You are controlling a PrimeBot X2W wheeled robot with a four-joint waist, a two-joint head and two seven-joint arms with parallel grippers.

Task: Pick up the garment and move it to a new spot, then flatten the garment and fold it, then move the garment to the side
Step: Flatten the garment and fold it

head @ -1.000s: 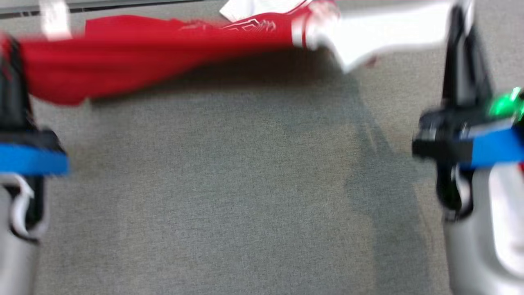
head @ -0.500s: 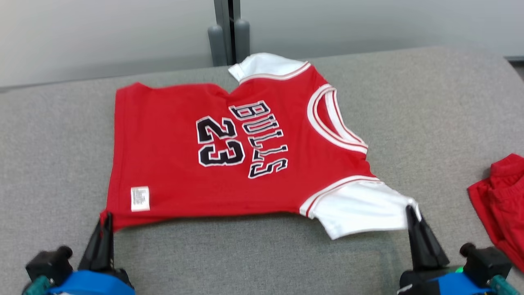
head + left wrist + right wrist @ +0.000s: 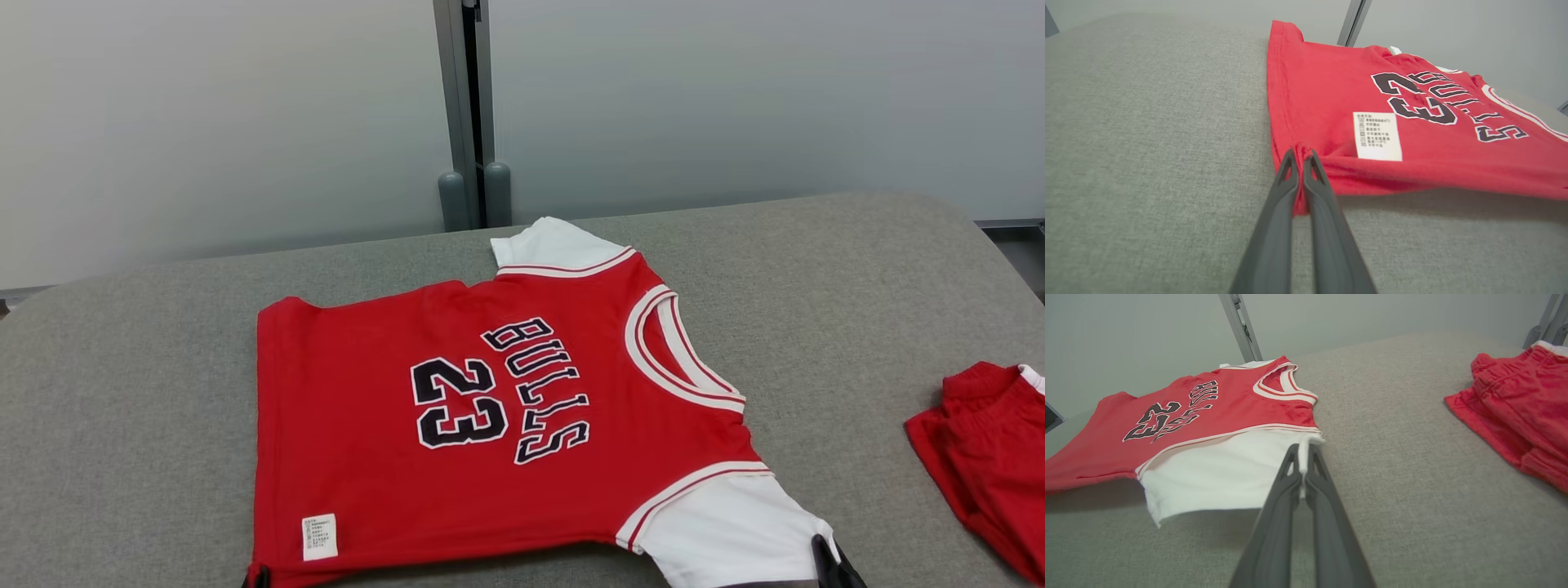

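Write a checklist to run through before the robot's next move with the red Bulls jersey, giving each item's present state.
1. Left jaws shut on the jersey at its hem corner: ok.
2. Right jaws shut on the near white sleeve at its edge: ok.
3. Jersey flat on the gray surface: not ok, the near edge is lifted.
4. Print facing up: ok.
5. Far sleeve fully smoothed: cannot tell.
6. Red shorts apart from the jersey: ok.
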